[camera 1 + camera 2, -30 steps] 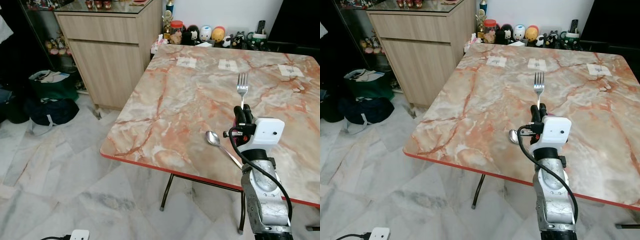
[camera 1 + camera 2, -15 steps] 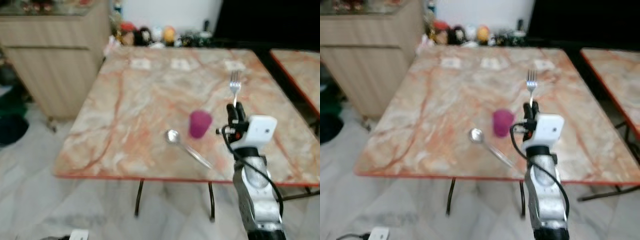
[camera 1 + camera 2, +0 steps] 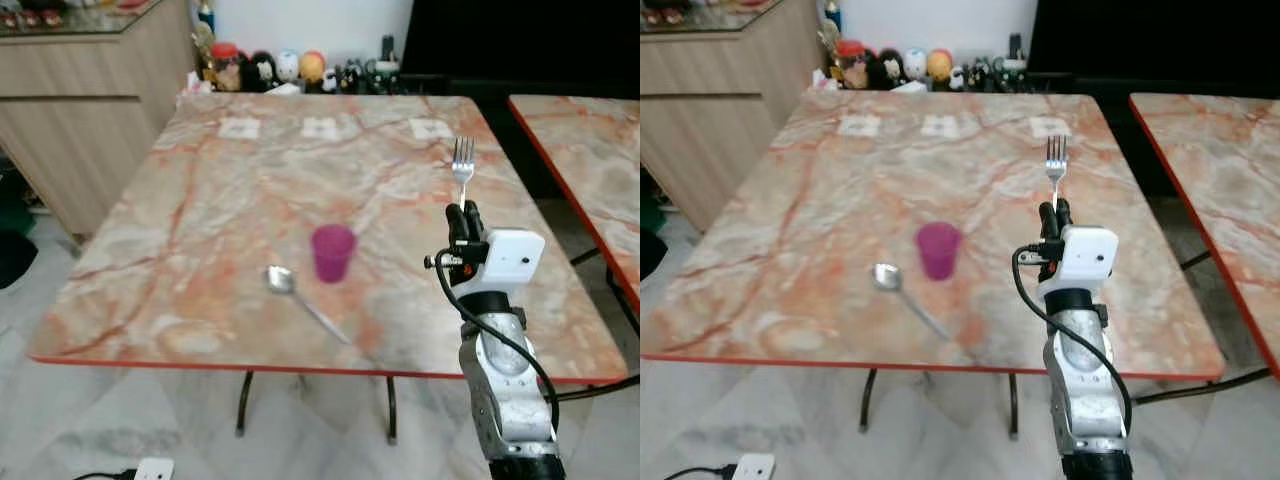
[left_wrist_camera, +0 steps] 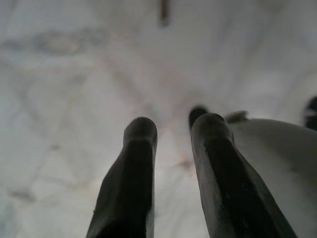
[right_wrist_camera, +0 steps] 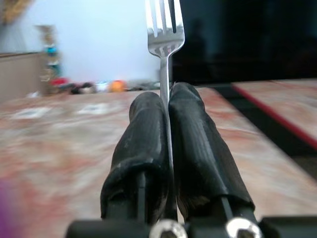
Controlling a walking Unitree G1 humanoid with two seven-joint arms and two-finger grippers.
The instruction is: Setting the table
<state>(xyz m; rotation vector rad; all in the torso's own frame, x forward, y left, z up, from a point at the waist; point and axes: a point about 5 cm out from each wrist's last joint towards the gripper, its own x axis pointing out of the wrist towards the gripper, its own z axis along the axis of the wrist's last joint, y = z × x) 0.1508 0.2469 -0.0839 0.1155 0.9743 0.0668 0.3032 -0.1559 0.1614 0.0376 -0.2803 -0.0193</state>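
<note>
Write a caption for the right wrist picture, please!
Right gripper's two black fingers pinch a silver metal fork, tines up, above the orange marbled table.

Wooden cabinet seen at 10 o'clock; toy figurines lined at 12 o'clock; white power adapter on marble floor at 7 o'clock.

cup mid-table, spoon just left-front of it, fork upright to the right
</note>
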